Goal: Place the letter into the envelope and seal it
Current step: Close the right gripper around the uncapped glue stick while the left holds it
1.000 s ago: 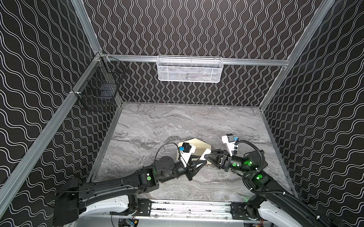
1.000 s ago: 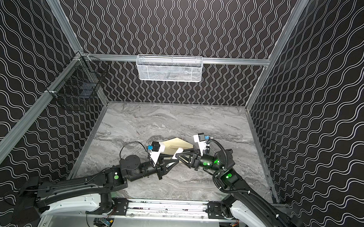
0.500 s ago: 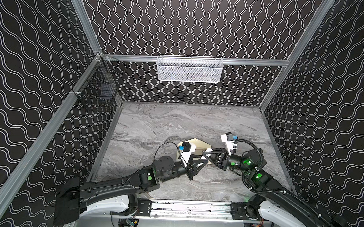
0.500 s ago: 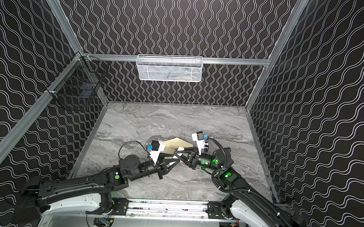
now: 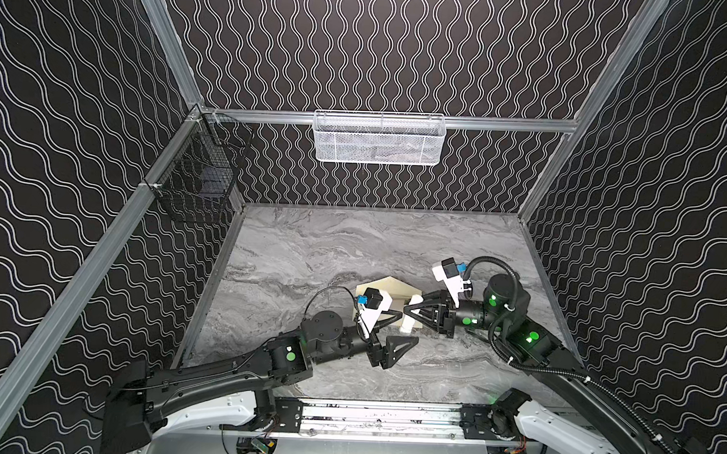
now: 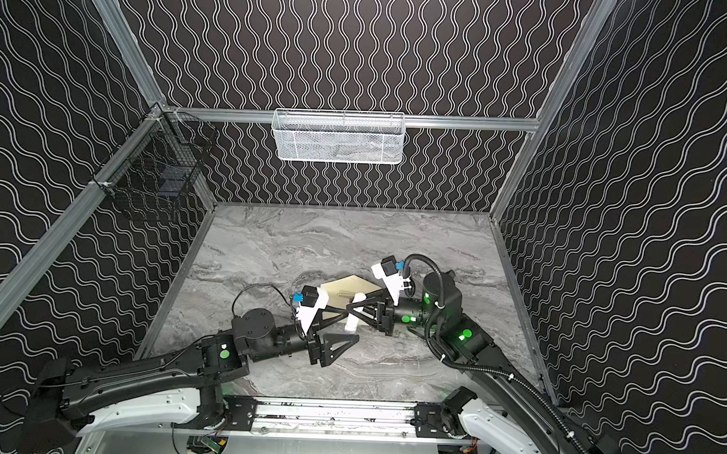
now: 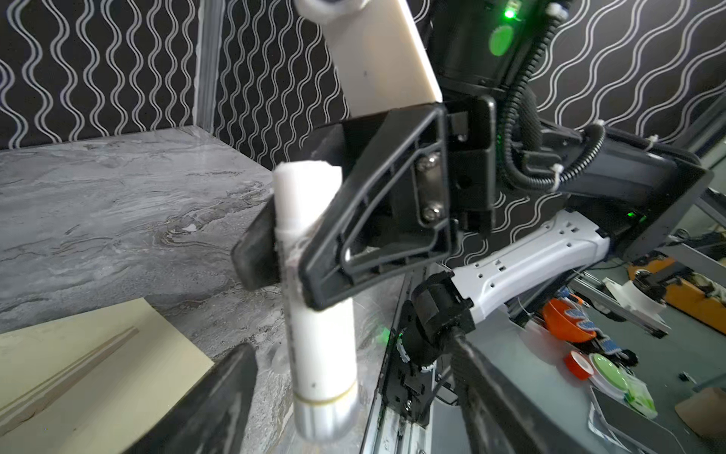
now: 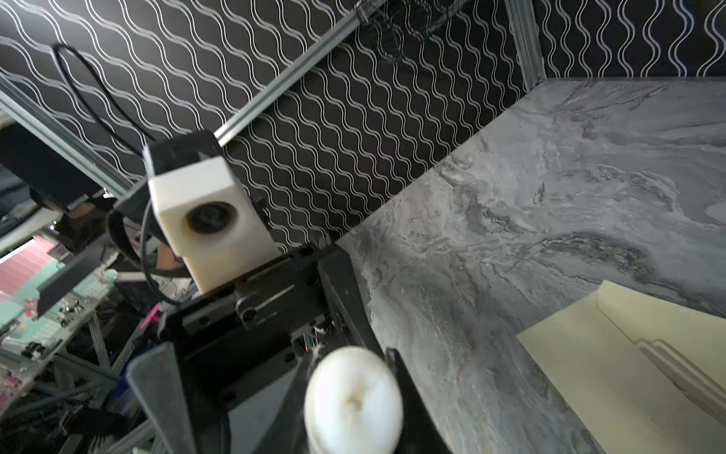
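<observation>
Nearest you, your left tool (image 5: 409,327) stands released. Its two black fingers (image 5: 399,345) are spread wide and grasp nothing, and the lower end of the stick (image 5: 406,326) sits in the gap between their tips. In the left wrist view you see those fingers (image 7: 212,405) far apart, one on each side of the stick (image 7: 318,353). Just beyond, your right tool (image 5: 408,311) reaches in from the right and is clenched on the stick a little above its middle. The left wrist view shows its fingers (image 7: 373,220) pressed against both sides of the white tube. The stick stands nearly upright with its silvery end down, close to the near edge of the envelope (image 5: 386,288) and toward its right corner. You cannot tell whether that end touches the desk (image 5: 311,251). In the right wrist view the stick's white rounded top (image 8: 353,401) shows between the tool's fingers. The envelope lies flat on the desk between your two tools, partly hidden under them. Its pointed flap is open and aims at the far wall. The letter (image 5: 390,297) shows only as a thin darker strip at the envelope's mouth, below the flap line. The rest of it is hidden. Farther off, a black wire basket (image 5: 197,176) hangs on the left wall's rail. A white mesh basket (image 5: 377,139) hangs on the back rail.
</observation>
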